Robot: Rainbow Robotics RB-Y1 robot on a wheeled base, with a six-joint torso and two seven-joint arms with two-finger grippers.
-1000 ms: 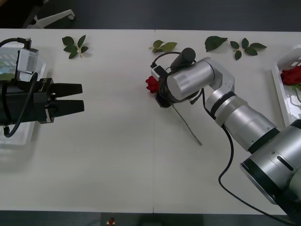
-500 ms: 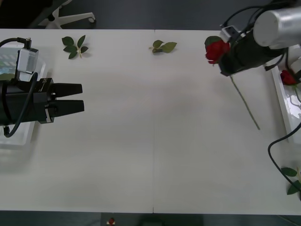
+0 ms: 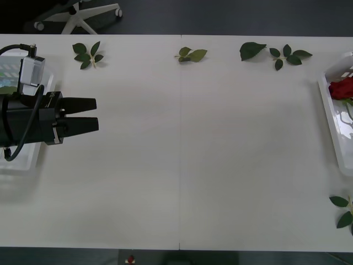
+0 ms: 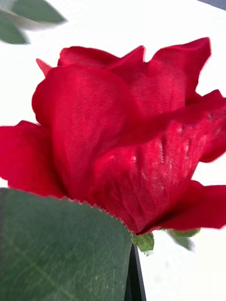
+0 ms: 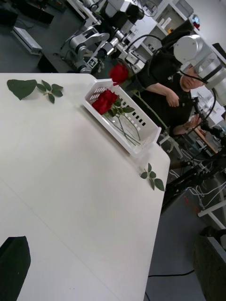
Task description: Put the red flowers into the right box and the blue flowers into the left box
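Evidently the right pincer (image 5: 136, 81) grips a red rose (image 4: 127, 136), bloom just ahead of its fingers, held above the right box (image 5: 136, 127) where other roses (image 5: 104, 101) lie, presumably for dropping in. Left pincer (image 3: 83, 115) waits, wide open, over the tabletop (image 3: 182, 165).

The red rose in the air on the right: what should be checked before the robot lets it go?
1. Carried rose gripped in the right gripper jaws: ok.
2. Bloom over the right box: cannot tell, depth unclear.
3. Stem clear of the box rim: cannot tell.
4. Room in the box beside the roses inside: ok.
5. Left gripper out of the way, parked over the left box: ok.
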